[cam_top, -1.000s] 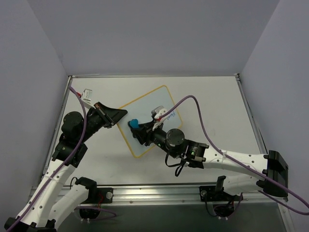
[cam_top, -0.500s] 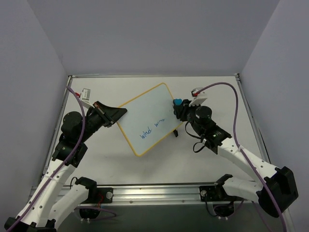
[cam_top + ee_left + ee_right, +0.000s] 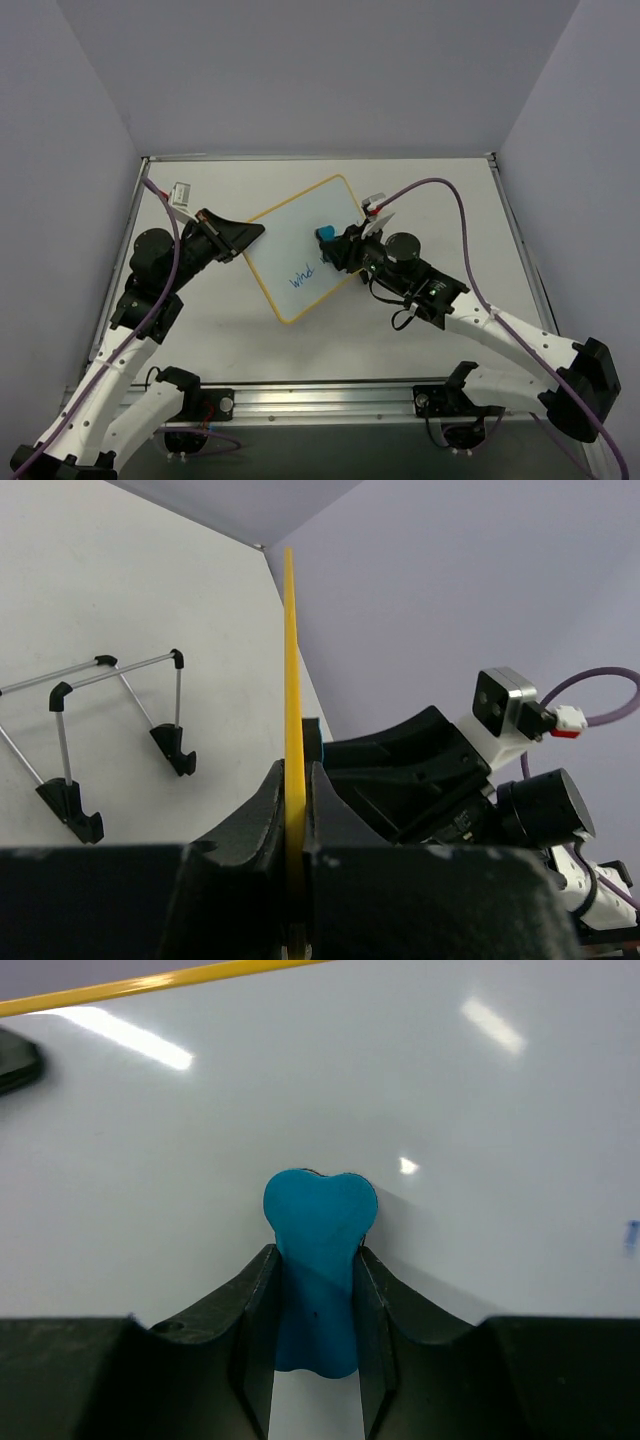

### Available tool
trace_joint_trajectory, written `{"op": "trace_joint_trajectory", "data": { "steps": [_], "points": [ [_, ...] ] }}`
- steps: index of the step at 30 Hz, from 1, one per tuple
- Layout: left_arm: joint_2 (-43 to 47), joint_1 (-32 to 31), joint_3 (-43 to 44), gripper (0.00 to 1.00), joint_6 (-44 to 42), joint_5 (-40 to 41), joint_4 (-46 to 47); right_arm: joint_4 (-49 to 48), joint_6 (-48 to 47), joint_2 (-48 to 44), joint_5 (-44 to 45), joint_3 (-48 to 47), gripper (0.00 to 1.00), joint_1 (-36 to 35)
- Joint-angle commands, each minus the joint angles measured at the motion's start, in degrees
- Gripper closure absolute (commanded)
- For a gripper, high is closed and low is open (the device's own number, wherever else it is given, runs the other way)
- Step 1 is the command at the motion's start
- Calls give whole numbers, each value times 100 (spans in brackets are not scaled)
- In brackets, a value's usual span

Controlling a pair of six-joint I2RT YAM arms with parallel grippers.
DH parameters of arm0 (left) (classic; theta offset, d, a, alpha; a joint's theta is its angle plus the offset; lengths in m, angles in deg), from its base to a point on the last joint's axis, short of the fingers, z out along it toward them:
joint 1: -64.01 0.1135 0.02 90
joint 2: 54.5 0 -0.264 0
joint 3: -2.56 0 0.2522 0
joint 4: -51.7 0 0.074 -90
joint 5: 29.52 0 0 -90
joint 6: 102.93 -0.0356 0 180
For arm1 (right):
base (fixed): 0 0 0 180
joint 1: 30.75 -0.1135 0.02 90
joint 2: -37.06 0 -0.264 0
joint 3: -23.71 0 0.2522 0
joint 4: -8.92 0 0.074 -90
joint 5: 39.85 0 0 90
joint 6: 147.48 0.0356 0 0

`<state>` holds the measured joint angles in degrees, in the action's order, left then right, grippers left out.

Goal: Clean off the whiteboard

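The whiteboard (image 3: 295, 245) with its yellow frame sits tilted in the middle of the top view, with blue writing (image 3: 300, 278) on its lower part. My left gripper (image 3: 240, 240) is shut on the board's left edge; in the left wrist view the yellow edge (image 3: 291, 680) runs between the jaws. My right gripper (image 3: 333, 245) is shut on a small blue eraser (image 3: 327, 233) and presses it on the board's right half. In the right wrist view the eraser (image 3: 318, 1260) touches the white surface (image 3: 300, 1090).
A silver metal stand with black feet and joints lies on the table behind the board in the left wrist view. Purple cables (image 3: 440, 190) loop over the right arm. Grey walls close in the table on three sides.
My right gripper swept with the eraser from the board's left part out past its right edge, then back onto the board. Blue writing on the right is partly wiped. The left gripper stayed still.
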<state>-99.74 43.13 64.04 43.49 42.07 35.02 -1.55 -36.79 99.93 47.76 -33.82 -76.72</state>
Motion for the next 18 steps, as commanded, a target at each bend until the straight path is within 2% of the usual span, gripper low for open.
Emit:
{"op": "trace_joint_trajectory", "data": {
  "steps": [1, 5, 8, 9, 13, 16, 18],
  "points": [
    [111, -91, 475, 98, 870, -698, 1900, -3, 243, 23, -360, -237, 100, -561],
    [94, -91, 448, 98, 949, -751, 2014, 505, 41, 111, 1, -395, 100, -474],
    [128, -91, 431, 98, 958, -778, 2041, 761, -82, 208, -103, -431, 100, 157],
    [137, -91, 431, 98, 958, -795, 2032, 805, -56, 269, -190, -413, 100, 655],
    [164, -91, 474, 98, 914, -874, 1997, 1060, -231, 366, -367, -404, 100, 1597],
    [173, -91, 492, 98, 871, -927, 1979, 1104, -328, 471, -612, -457, 100, 2108],
    [181, -91, 492, 98, 862, -901, 1971, 1096, -329, 524, -840, -518, 100, 2189]
  ]
}}
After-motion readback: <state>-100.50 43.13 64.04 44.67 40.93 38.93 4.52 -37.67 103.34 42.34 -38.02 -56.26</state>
